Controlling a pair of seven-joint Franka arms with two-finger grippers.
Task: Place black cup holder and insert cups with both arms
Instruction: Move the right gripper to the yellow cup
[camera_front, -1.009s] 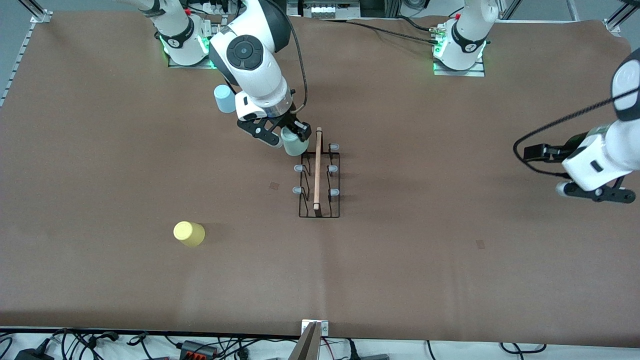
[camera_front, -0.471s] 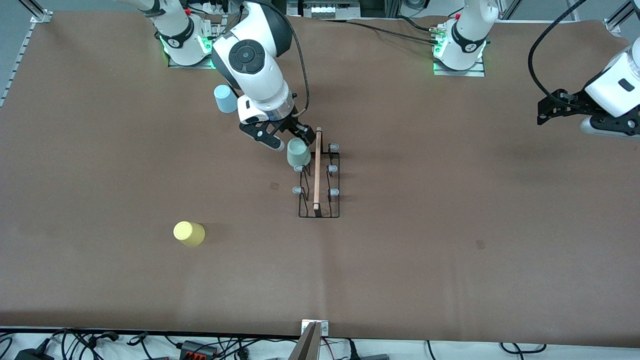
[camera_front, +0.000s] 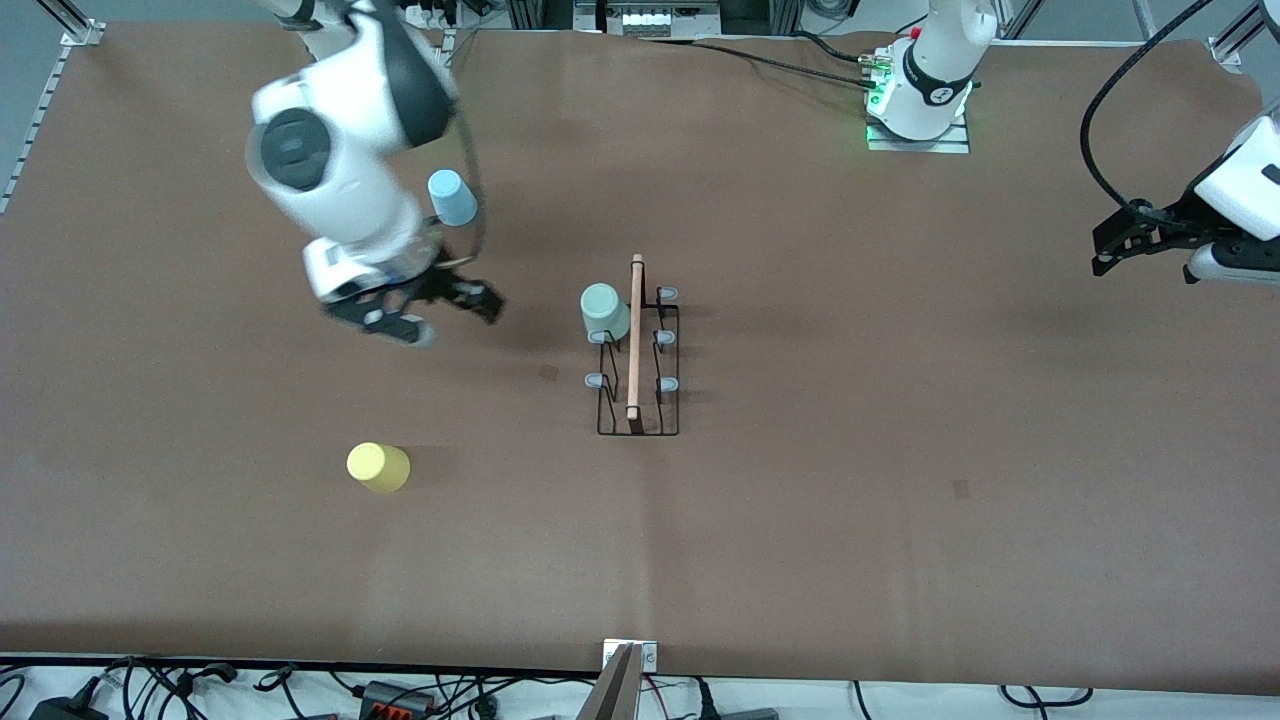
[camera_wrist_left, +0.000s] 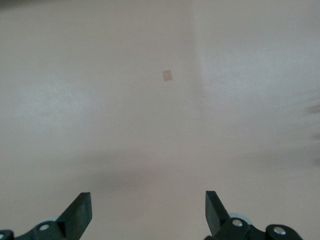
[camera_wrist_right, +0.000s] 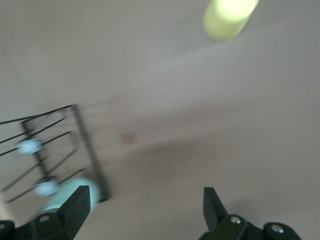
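Observation:
The black cup holder with its light wooden rod handle stands mid-table. The pale green cup sits upside down on one of its prongs, at the end farthest from the front camera; it also shows in the right wrist view, beside the rack. My right gripper is open and empty above the table, between the rack and the right arm's end. The light blue cup stands near the right arm's base. The yellow cup stands nearer the front camera; the right wrist view shows it too. My left gripper is open and empty, raised at the left arm's end.
A small dark mark lies on the brown table cover beside the rack, and another toward the left arm's end. Cables and a metal bracket line the table's edge nearest the front camera.
My right gripper let go of the pale green cup on the rack's prong and swung away toward the right arm's end. My left gripper rose a little higher over the table and holds near its end.

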